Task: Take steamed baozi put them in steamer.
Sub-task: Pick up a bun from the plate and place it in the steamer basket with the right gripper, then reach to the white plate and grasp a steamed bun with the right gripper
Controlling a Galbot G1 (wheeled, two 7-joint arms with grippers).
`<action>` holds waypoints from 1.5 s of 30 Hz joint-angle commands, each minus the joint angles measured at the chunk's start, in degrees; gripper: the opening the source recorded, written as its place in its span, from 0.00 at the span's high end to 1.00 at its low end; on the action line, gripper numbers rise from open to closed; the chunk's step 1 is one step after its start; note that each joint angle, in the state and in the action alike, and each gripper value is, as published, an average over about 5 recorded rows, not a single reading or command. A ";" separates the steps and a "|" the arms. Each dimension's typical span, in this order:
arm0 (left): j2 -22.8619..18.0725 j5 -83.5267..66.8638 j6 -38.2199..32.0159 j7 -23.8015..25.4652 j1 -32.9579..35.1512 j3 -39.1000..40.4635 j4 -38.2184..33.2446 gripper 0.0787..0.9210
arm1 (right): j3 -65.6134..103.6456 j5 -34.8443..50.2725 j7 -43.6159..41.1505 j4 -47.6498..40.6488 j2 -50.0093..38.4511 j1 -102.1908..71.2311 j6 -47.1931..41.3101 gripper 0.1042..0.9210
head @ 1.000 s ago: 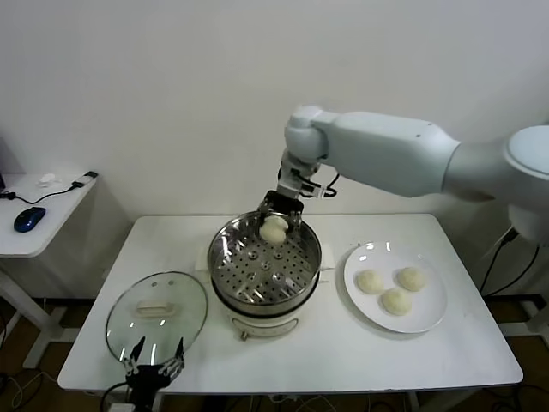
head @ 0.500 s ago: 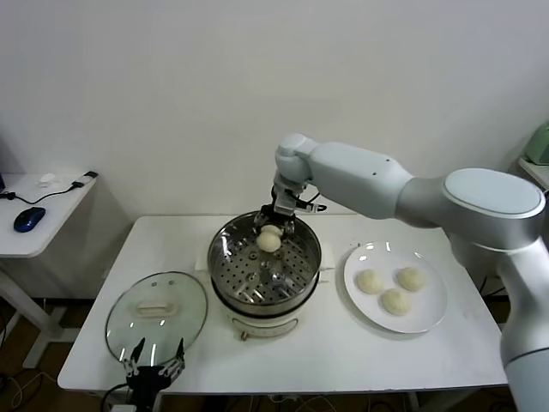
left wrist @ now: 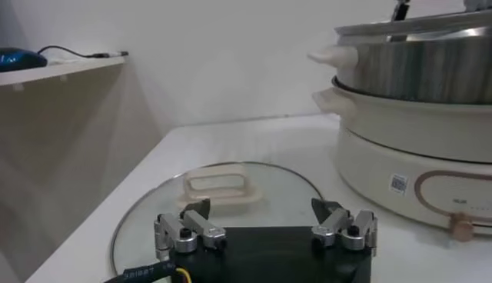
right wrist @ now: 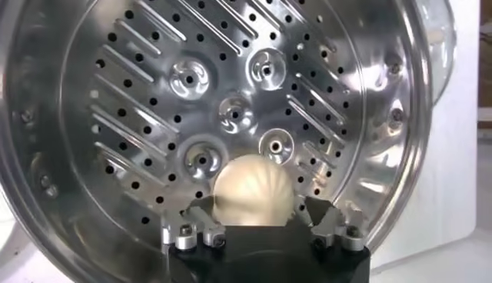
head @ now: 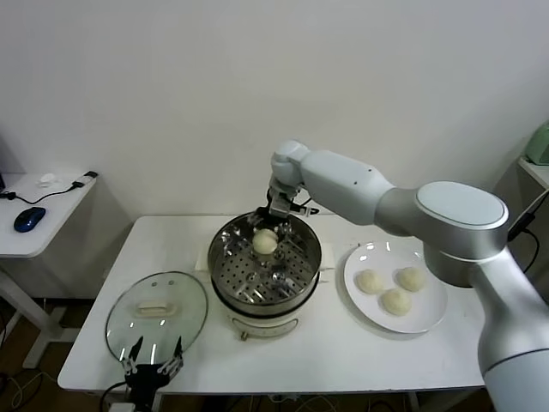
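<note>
Right gripper [head: 268,225] releases 1 baozi [head: 265,242] inside steamer [head: 302,273]; glass lid [head: 156,314] likely under spread left gripper [head: 154,371].

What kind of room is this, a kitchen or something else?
Probably a lab or office set up for a cooking trial, not a real kitchen: a plain white table holds a steamer and a plate of buns, and a side desk carries a computer mouse.

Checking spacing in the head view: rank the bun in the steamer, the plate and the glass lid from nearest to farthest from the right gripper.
From the right gripper:
1. Bun, between its open fingers, on the steamer tray.
2. Plate, on the robot's right, holding three buns.
3. Glass lid, front left, near the left gripper.
</note>
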 commanded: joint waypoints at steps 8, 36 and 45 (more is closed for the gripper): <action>-0.51 0.28 0.05 0.07 0.67 0.32 -0.94 0.12 | -12.73 32.64 -8.54 9.69 -11.77 19.23 -7.70 0.12; -0.90 -0.92 0.24 -0.45 0.47 0.20 -0.28 0.12 | -20.41 36.67 7.63 24.31 -39.19 -0.30 -57.21 0.12; -0.92 -0.93 -0.08 -0.91 0.54 0.07 -0.08 0.12 | -12.85 34.03 10.64 17.78 -34.56 -7.41 -57.53 0.12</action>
